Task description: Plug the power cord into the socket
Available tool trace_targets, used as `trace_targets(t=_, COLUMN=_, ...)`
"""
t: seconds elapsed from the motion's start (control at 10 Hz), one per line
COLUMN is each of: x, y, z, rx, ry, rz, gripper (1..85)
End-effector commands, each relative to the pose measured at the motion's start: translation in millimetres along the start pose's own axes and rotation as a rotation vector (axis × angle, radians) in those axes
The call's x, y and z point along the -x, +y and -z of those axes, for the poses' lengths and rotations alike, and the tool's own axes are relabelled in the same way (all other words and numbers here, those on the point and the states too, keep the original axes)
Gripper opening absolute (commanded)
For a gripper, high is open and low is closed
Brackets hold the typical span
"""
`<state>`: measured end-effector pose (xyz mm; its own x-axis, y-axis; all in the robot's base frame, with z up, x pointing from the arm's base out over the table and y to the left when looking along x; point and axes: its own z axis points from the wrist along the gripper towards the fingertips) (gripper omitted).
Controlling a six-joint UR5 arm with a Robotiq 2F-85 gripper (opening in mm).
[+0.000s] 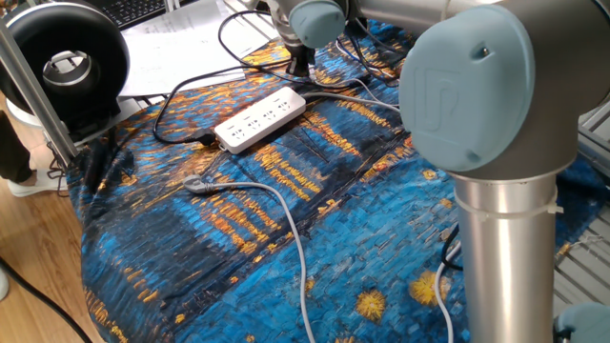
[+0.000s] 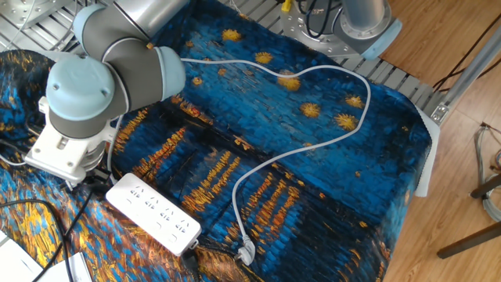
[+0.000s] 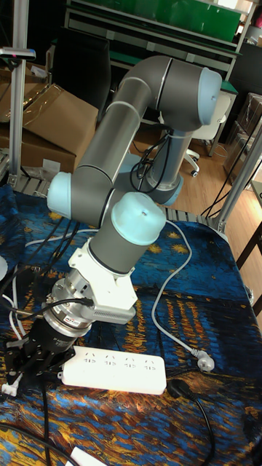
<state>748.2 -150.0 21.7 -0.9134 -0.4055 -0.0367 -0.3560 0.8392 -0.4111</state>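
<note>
The socket, a long white power strip (image 1: 259, 118) (image 2: 153, 213) (image 3: 116, 370), lies on the blue patterned cloth with a black lead at one end. My gripper (image 1: 301, 69) (image 3: 29, 368) hovers low just past the strip's other end, among loose cables. A thin light-grey cord (image 1: 362, 98) runs from there along the cloth, and a small white piece (image 3: 6, 388) shows beside the fingers. The wrist hides the fingers in the other fixed view, and I cannot tell whether they are open or hold the power cord.
A thicker grey cable with a loose plastic plug (image 1: 195, 184) (image 2: 245, 252) curves across the cloth. Black cables (image 1: 176, 90) loop behind the strip. A black round device (image 1: 67, 62) and papers (image 1: 181, 38) sit at the back. The arm's column (image 1: 505, 238) fills the right foreground.
</note>
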Motion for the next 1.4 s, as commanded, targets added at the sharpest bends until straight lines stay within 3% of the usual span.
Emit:
trace_targets(t=0.0, x=1.2, y=-0.2, z=-4.3, rx=-0.003, ry=-0.008, rz=-0.012, gripper=33.0)
trace_targets(t=0.8, x=1.0, y=10.1, z=-11.4, rx=-0.006, ry=-0.013, rz=-0.027, gripper=33.0)
trace_targets(t=1.3, x=7.3, y=-1.6, z=-14.0, rx=-0.018, ry=-0.015, rz=-0.014, gripper=32.3)
